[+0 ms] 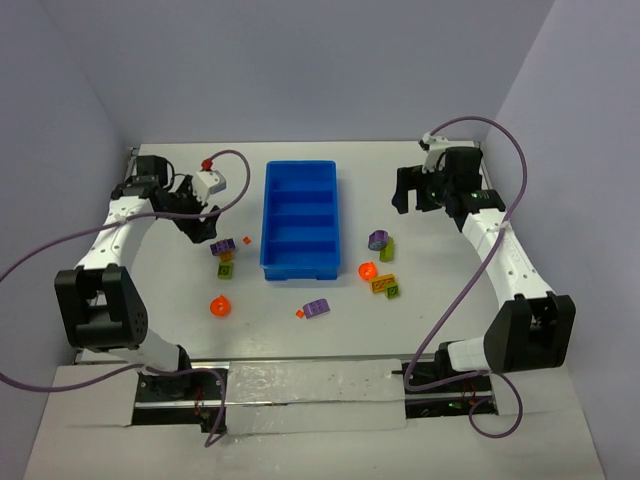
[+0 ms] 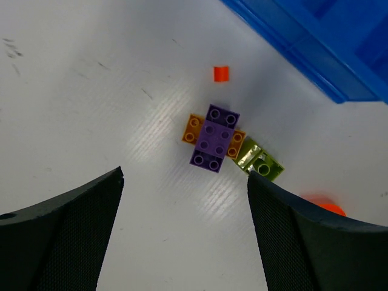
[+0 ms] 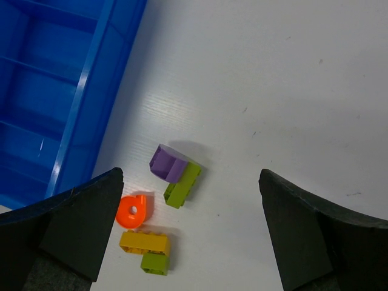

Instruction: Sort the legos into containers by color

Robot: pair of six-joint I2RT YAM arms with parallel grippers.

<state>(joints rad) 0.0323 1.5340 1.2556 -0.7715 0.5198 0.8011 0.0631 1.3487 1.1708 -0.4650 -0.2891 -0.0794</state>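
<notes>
The blue tray [image 1: 267, 225] stands mid-table, and its four compartments show no pieces. My left gripper [image 1: 203, 222] is open above the table, left of the tray. In its wrist view [image 2: 185, 230] a purple brick on an orange brick [image 2: 213, 138] lies ahead, with a lime green piece [image 2: 262, 162], a tiny orange piece [image 2: 222, 73] and a round orange piece [image 2: 324, 206]. My right gripper [image 1: 412, 195] is open, right of the tray. Its wrist view [image 3: 188, 230] shows a purple piece [image 3: 167, 163], a lime brick [image 3: 182, 185], a round orange piece [image 3: 131, 210] and a yellow brick [image 3: 143, 241] on a small lime brick [image 3: 155, 263].
In front of the tray lie a purple brick [image 1: 317, 308] and a tiny orange piece [image 1: 299, 313]. A round orange piece [image 1: 219, 306] lies at the front left. The tray's rim shows in both wrist views, left [image 2: 315, 66] and right [image 3: 91, 91]. Walls enclose the table on three sides.
</notes>
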